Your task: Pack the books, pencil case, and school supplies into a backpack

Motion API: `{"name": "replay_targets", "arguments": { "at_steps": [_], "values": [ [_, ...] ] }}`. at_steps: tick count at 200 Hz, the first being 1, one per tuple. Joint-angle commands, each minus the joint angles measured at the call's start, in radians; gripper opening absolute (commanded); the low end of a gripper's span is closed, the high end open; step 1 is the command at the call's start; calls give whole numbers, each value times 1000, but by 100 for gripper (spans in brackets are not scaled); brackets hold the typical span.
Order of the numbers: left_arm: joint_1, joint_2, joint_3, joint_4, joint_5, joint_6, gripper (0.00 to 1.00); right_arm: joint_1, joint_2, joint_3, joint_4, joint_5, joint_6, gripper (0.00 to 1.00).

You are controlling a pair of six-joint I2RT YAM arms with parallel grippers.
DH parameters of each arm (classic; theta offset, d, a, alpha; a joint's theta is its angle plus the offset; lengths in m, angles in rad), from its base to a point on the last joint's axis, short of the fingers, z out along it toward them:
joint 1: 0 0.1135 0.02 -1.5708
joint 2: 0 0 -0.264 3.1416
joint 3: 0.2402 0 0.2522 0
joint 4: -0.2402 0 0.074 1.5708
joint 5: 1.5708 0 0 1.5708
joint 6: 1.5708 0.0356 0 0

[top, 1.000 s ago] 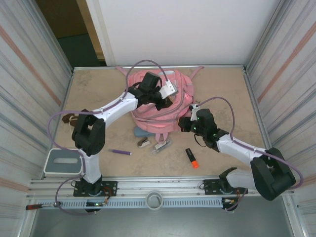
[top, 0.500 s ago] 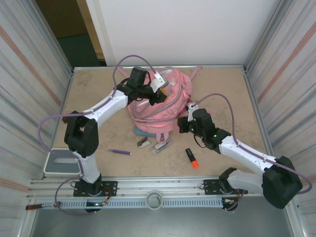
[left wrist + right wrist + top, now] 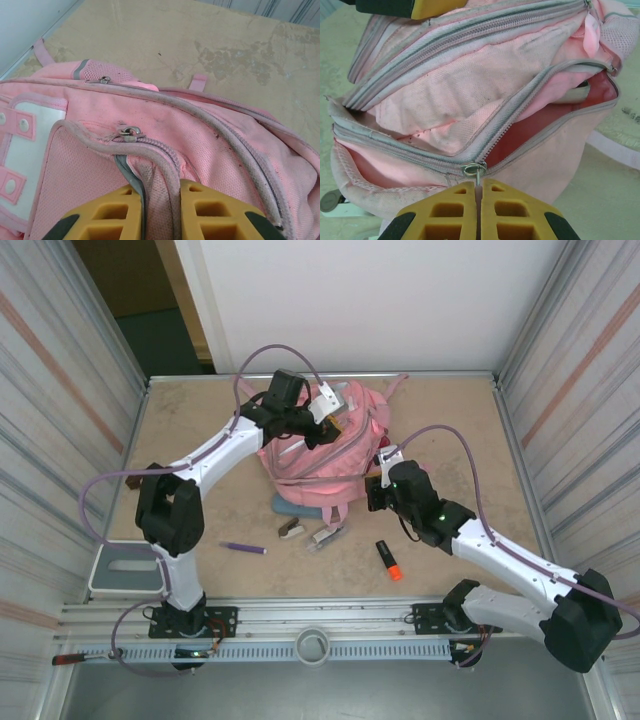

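The purple pen (image 3: 243,548) lies near the worktop's (image 3: 470,430) near edge, left of centre. Above it, the left gripper (image 3: 160,212) is clamped on a fold of fabric and zip seam at the top of the pink backpack (image 3: 335,465), which sits mid-worktop toward the far edge. The blue-grey pencil case (image 3: 292,507) pokes out from under the backpack's near side, with the stapler-like piece (image 3: 291,528) and clip-like piece (image 3: 328,535) just in front of it. The right gripper (image 3: 479,197) has its fingers pressed together on the zip pull (image 3: 477,170) of a partly open compartment, and the orange-and-black highlighter (image 3: 388,560) lies nearest the right arm.

The step looks like opening that compartment wider. To do it well, the left gripper should hold the fabric taut as an anchor while the right draws the pull along the line of the teeth, not away from them. Pulling sideways would likely drag the whole bag or slip the small tab.
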Motion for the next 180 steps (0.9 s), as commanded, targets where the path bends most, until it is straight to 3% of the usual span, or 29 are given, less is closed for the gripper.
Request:
{"name": "replay_targets", "arguments": {
  "at_steps": [1, 58, 146, 180],
  "values": [
    [49, -26, 45, 28, -67, 19, 0, 2, -40, 14, -28, 85, -23, 0],
    [126, -96, -48, 247, 126, -226, 0, 2, -27, -24, 18, 63, 12, 0],
    [125, -53, -93, 291, 181, -296, 0, 3, 26, -33, 75, 16, 45, 0],
    [125, -24, -83, 259, 81, -307, 0, 3, 17, -31, 73, 9, 40, 0]
  ]
}}
